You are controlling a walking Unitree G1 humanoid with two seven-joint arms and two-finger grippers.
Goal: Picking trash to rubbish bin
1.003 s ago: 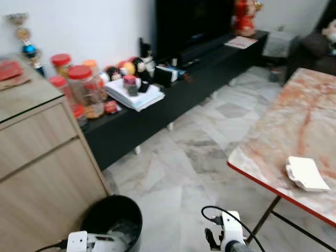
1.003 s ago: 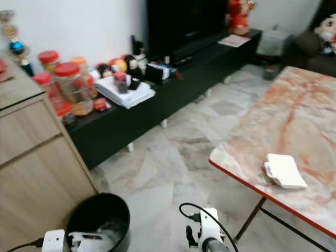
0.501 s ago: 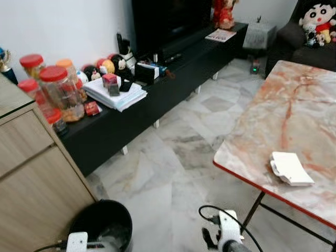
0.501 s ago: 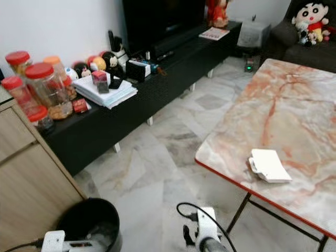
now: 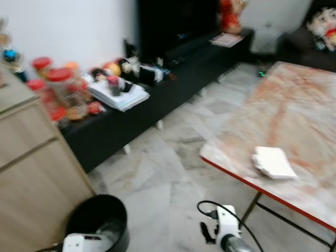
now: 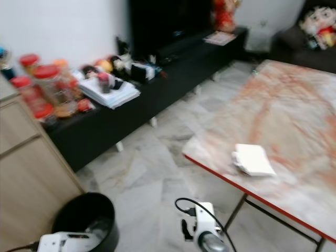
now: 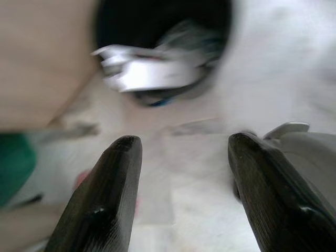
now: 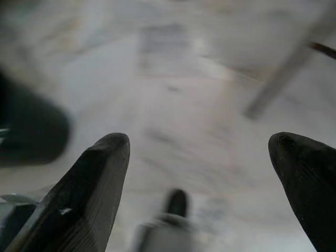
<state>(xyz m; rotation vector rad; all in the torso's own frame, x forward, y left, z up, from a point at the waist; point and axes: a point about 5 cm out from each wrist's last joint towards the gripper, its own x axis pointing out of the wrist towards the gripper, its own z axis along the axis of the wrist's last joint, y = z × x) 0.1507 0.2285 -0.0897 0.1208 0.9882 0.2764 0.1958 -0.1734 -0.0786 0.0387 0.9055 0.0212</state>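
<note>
Both sets of jaws stand spread with nothing between them. The left gripper (image 7: pixel 181 194) hangs low at the robot's left, its two long black fingers parted above pale marble floor, with the round black plastic rubbish bin (image 5: pixel 98 221) just ahead of it; white crumpled scraps lie inside the bin (image 7: pixel 157 73). The right gripper (image 8: pixel 210 194) hangs low at the robot's right, fingers wide apart over the grey-veined marble floor tiles (image 5: pixel 157 178).

The flat white folded piece of trash (image 5: pixel 273 162) lies near the front corner of the pink-veined marble table with a red edge (image 5: pixel 310 113), well apart from both grippers and from the bin. The bin stands on the floor just beside the light wooden cabinet (image 5: pixel 31 168). Along the wall runs a long low black TV bench (image 5: pixel 157 100) carrying red-lidded clear plastic jars (image 5: pixel 60 94), a stack of white papers (image 5: pixel 122 95) and small figurines. The head views are blurred.
</note>
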